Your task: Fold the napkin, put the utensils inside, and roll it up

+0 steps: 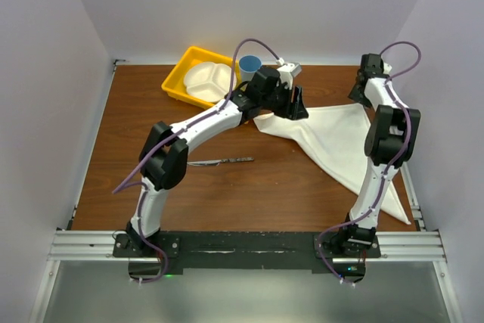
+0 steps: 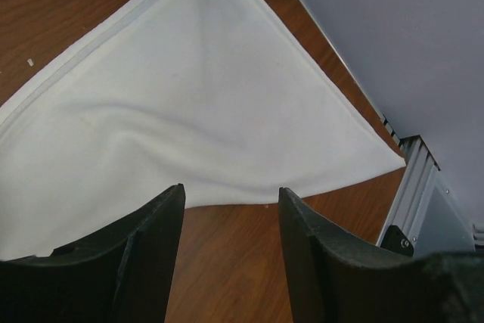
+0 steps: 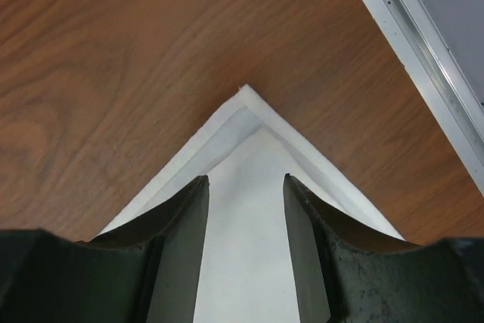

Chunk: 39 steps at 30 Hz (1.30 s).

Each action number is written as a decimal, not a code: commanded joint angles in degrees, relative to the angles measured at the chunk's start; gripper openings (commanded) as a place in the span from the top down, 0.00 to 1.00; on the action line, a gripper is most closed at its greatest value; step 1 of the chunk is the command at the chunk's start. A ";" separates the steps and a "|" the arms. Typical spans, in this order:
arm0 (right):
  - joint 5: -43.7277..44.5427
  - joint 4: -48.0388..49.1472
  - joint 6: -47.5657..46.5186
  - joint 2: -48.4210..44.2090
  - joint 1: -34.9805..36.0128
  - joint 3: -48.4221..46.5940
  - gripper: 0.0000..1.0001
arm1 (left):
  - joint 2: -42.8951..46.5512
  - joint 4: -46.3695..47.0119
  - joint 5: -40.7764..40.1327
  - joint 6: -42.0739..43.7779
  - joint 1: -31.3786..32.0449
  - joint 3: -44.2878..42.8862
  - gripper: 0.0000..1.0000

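Napkin: the napkin [image 1: 333, 138] lies on the right half of the table. It is folded into a rough triangle whose long point runs to the near right edge.
Far corner: in your right wrist view, two layers sit stacked with their edges slightly offset. I judge the fold is made.
Right gripper: the right gripper [image 3: 246, 183] hangs over that far-right corner. Its jaws are apart and pinch nothing, and the cloth lies flat beneath.
Left gripper: the left gripper [image 2: 231, 194] is over the napkin's left point, released and empty.
Why there: opposite corners are probably where you would square the layers.
Knife: the knife [image 1: 221, 161] lies on bare wood left of the napkin, well apart from it and not yet inside.
Tray: the yellow tray [image 1: 178, 81] sits at the far left, out of the way.
Next: pick up the knife by its handle.
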State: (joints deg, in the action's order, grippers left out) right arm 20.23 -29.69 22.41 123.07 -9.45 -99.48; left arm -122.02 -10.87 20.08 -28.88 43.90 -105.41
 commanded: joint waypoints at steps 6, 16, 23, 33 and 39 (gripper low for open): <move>-0.98 -0.54 -3.08 2.26 -3.99 -4.50 0.50 | -1.29 2.43 2.25 -0.12 -0.75 0.64 0.43; -7.04 2.27 -3.87 4.73 -5.14 -3.35 0.62 | -2.96 1.73 2.60 -0.65 -0.75 -1.12 0.43; -9.15 3.76 -5.19 6.04 -5.14 -2.82 0.58 | -4.11 1.82 3.57 -1.35 -0.75 -2.17 0.43; -10.21 4.29 -5.19 6.49 -5.22 -1.42 0.64 | -4.37 2.17 4.09 -1.88 -0.66 -2.26 0.43; -11.09 4.65 -5.45 6.13 -5.14 -1.15 0.74 | -4.55 2.08 4.36 -2.14 -0.66 -2.35 0.43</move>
State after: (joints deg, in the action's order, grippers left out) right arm 10.85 -25.89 17.52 129.54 -14.55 -101.23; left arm -126.23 -10.37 23.00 -30.02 43.51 -105.32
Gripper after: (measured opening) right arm 0.317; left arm 0.568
